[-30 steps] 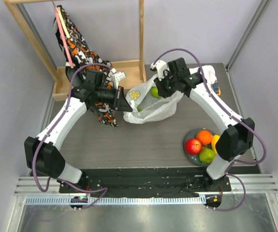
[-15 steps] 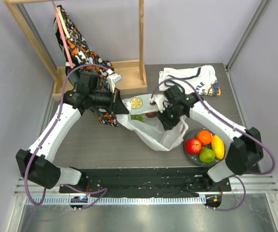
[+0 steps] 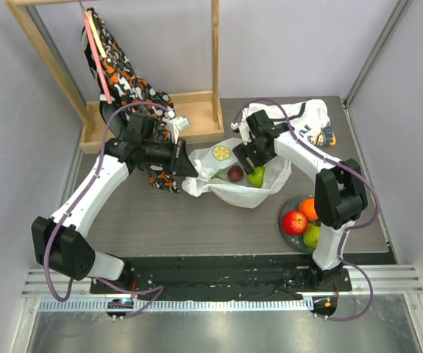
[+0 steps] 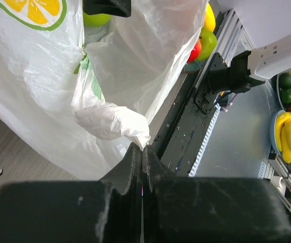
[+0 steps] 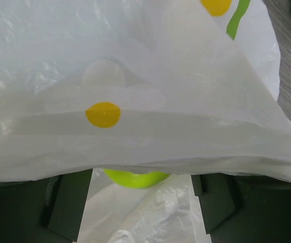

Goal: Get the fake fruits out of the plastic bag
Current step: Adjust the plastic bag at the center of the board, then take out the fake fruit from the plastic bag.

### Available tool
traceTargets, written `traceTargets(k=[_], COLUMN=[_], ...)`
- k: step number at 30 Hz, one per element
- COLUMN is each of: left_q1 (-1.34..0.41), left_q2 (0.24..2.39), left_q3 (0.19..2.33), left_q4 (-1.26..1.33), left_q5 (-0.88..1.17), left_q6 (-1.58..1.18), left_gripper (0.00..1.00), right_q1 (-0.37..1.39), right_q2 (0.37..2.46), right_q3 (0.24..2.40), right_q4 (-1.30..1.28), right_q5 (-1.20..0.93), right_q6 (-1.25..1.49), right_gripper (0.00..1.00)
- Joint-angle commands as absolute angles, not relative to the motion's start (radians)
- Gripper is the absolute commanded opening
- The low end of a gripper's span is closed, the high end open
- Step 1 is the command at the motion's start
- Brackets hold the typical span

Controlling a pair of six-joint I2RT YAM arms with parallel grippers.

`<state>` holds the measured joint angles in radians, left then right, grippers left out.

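The plastic bag [image 3: 233,193] lies crumpled in the middle of the table with its citrus-slice print [image 3: 221,153] facing up. A dark plum [image 3: 235,173] and a green apple [image 3: 256,176] show in its open mouth. My left gripper [image 3: 190,168] is shut on a fold of the bag's left edge [image 4: 112,121]. My right gripper [image 3: 249,160] hovers low over the green apple in the bag's mouth, open wide. In the right wrist view the green apple [image 5: 135,178] sits ahead between the spread fingers [image 5: 67,202], touching neither, with bag film draped over it.
A dark plate [image 3: 285,209] at the near right holds a red apple [image 3: 294,221], an orange [image 3: 310,208] and a green apple [image 3: 312,235]. A folded white shirt [image 3: 310,118] lies at the back right. A wooden rack [image 3: 196,110] with patterned cloth [image 3: 123,73] stands at the back left.
My right gripper has opened wide and moved down into the bag's mouth, over the green apple. The bag has bunched back toward the middle. The left gripper keeps its hold.
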<state>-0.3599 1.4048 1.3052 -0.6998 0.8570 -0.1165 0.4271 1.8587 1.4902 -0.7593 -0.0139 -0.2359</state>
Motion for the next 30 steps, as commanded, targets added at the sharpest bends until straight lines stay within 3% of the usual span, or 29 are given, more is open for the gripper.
traceTargets(k=[1, 9, 12, 13, 17, 26, 30], left_q1=[-0.362, -0.362, -0.362, -0.364, -0.364, -0.364, -0.362], left_q2=[1.39, 1.401, 1.402, 1.405, 1.414, 1.445, 1.454], left_q3=[1.307, 1.313, 1.315, 1.315, 1.319, 1.35, 1.365], left_q4=[-0.646, -0.64, -0.634, -0.632, -0.627, -0.612, -0.612], left_q5=[0.877, 0.879, 0.879, 0.879, 0.871, 0.856, 0.845], left_q6=[-0.124, -0.129, -0.132, -0.132, -0.124, -0.15, -0.158], left_gripper=[0.0, 0.0, 0.0, 0.0, 0.0, 0.0, 0.0], right_q1=[0.433, 0.448, 0.446, 0.449, 0.448, 0.448, 0.448], right_q2=[1.9, 1.962, 1.936, 1.925, 1.836, 1.688, 1.628], right_q3=[1.532, 1.552, 1.523, 1.522, 1.629, 1.81, 1.802], right_q4=[-0.681, -0.726, -0.736, -0.739, -0.782, -1.028, -1.166], right_q5=[0.035, 0.035, 0.049, 0.034, -0.118, -0.546, -0.542], right_q6=[-0.23, -0.268, -0.302, -0.307, -0.31, -0.356, -0.463], right_gripper=[0.81, 0.86, 0.7, 0.54, 0.36, 0.35, 0.34])
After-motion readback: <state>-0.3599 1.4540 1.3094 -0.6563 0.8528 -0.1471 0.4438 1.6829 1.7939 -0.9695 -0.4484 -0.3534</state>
